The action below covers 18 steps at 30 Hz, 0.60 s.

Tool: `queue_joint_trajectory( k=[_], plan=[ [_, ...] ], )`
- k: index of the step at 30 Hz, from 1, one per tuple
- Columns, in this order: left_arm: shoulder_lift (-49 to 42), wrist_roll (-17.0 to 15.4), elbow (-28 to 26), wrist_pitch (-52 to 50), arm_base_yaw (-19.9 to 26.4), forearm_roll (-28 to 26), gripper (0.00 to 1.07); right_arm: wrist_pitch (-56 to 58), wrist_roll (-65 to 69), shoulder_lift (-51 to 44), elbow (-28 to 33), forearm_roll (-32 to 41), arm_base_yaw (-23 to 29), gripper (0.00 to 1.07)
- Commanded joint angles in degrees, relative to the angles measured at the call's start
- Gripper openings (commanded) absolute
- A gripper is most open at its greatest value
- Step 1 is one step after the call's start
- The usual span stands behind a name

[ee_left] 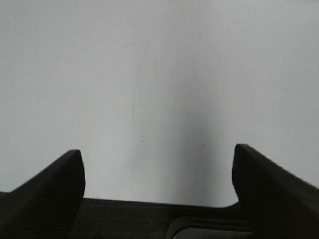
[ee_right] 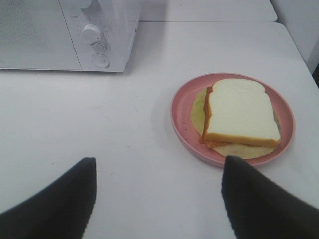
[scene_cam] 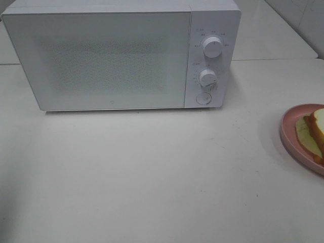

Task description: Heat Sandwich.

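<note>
- The white-bread sandwich (ee_right: 239, 112) with pale filling is sitting on the round pink plate (ee_right: 182, 117), right of the closed white microwave (scene_cam: 101, 55).
- Both tools are hanging wide open, empty.
- Advisable: open the door first.

A: Where does the high camera sit?
B: Above the counter (scene_cam: 152, 177), facing the shut microwave (scene_cam: 101, 55) front; the pink plate (scene_cam: 291, 134) is cut by its right edge.
A: And the right wrist?
B: Low, looking past its own jaws at that same plate, the sandwich (ee_right: 241, 112) and the microwave's dial corner.
A: The left?
B: Close over bare counter, sharing nothing else.
</note>
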Motion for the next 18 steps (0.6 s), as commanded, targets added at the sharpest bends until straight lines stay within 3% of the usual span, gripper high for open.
queue_joint_trajectory(
  k=[1,11,18],
  plan=[
    [-7.7,0.4,3.7,2.8,0.2,-1.4,0.76,-0.3,-0.5,-1.3,0.1,0.0,-0.2,0.7],
    [-25.4,0.4,13.3,1.4,0.2,-2.8,0.76,-0.3,-0.5,-1.3,0.1,0.0,-0.2,0.7],
    [-30.0,-1.1,15.4,-1.2,0.2,-3.3,0.76,-0.3,-0.5,-1.3,0.1,0.0,-0.2,0.7]
  ],
)
